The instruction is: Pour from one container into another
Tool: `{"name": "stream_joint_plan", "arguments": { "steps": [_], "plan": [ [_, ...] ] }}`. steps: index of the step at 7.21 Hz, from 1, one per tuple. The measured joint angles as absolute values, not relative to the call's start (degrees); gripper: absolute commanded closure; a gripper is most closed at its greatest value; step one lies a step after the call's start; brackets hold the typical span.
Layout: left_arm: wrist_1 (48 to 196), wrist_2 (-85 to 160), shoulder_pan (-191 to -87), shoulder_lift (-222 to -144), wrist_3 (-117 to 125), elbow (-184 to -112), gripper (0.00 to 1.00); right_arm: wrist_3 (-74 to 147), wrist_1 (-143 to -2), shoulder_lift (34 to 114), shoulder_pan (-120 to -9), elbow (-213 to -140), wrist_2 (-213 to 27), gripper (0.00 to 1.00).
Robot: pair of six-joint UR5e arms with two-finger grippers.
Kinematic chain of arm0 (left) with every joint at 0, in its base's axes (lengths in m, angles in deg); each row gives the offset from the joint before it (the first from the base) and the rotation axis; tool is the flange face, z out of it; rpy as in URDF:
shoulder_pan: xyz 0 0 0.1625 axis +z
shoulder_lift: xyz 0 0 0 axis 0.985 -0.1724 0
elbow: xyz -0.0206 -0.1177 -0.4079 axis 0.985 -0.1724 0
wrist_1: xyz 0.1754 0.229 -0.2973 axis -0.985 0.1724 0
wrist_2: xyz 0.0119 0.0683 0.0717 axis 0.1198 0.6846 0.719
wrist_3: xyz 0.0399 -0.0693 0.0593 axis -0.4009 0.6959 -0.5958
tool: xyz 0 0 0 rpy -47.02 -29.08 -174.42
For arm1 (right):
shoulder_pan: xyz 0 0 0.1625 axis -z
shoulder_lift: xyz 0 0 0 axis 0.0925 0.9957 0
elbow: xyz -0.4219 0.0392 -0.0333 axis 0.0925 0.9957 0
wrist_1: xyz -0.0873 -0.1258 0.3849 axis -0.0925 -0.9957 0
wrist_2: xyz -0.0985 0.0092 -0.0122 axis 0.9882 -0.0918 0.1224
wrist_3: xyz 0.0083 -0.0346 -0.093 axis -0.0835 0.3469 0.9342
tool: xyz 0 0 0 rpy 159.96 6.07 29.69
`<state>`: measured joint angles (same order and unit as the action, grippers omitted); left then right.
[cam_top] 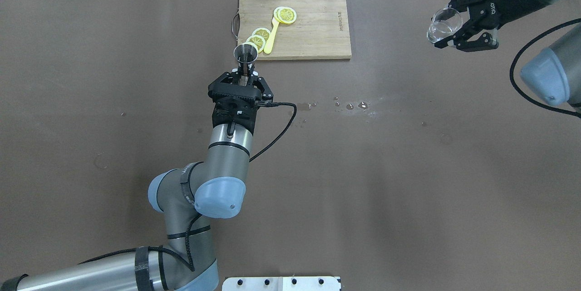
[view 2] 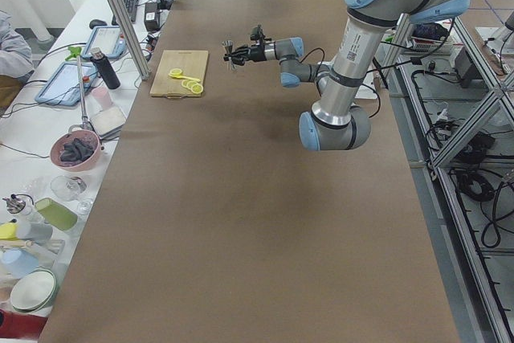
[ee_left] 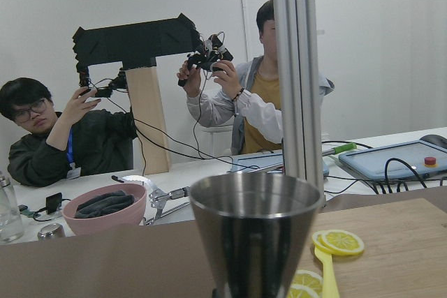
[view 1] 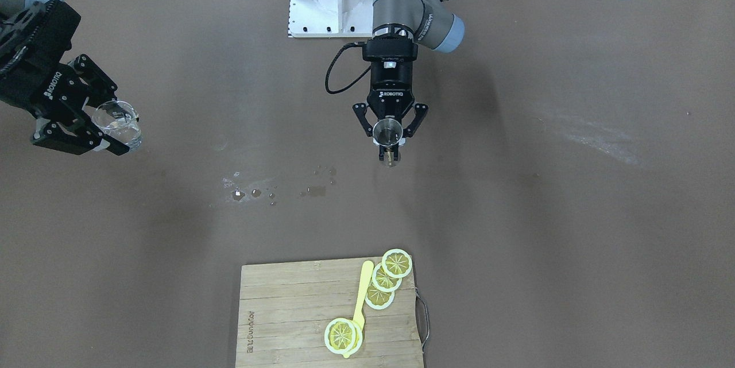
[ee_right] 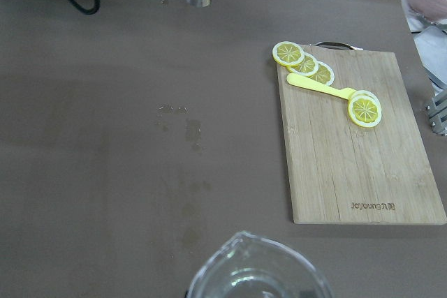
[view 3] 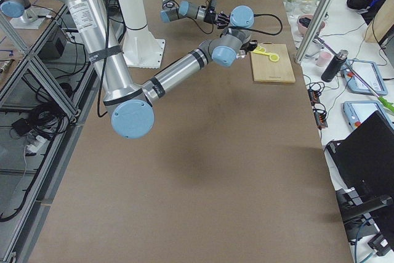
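We judge the task to be at an early stage. Both vessels are lifted over the wide brown table (cam_top: 408, 168) but are well apart, so the pour itself is still to do. They have yet to be brought together and the glass tipped over the steel cup.

At the upper right of the overhead view, the right gripper (cam_top: 447, 25) has its fingers spread fairly wide. They clamp the sides of the small clear glass beaker with a pouring lip (view 1: 118, 122), which is roughly upright and seems to hold a little clear liquid.

Near the centre of the same view, the left gripper (cam_top: 245, 72) has its fingers drawn in narrow on the waist of the small grey hourglass-shaped steel jigger (cam_top: 245, 52). The jigger is upright with its mouth up, just short of the bamboo cutting board (cam_top: 313, 32). We cannot tell whether anything is in it.

On the board lie yellow lemon slices (cam_top: 286, 15) and a pale yellow plastic spoon (cam_top: 271, 39). A few small wet spots (cam_top: 349, 106) lie on the table between the two arms.
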<state>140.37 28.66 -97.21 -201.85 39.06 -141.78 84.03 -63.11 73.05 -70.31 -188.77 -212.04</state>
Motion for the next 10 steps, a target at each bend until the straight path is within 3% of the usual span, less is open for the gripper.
{"name": "stream_joint_plan", "arguments": {
  "steps": [4, 10],
  "plan": [
    [140.4, 24.7, -98.7, -209.0, 35.2, -138.1, 1.00, 84.6, -77.0, 65.6, -68.5, -190.6, -209.3, 1.00],
    [142.5, 18.4, -103.7, -211.2, 29.9, -137.1, 1.00, 81.1, -80.7, 61.1, -63.8, -192.9, -208.6, 1.00]
  ]
}}
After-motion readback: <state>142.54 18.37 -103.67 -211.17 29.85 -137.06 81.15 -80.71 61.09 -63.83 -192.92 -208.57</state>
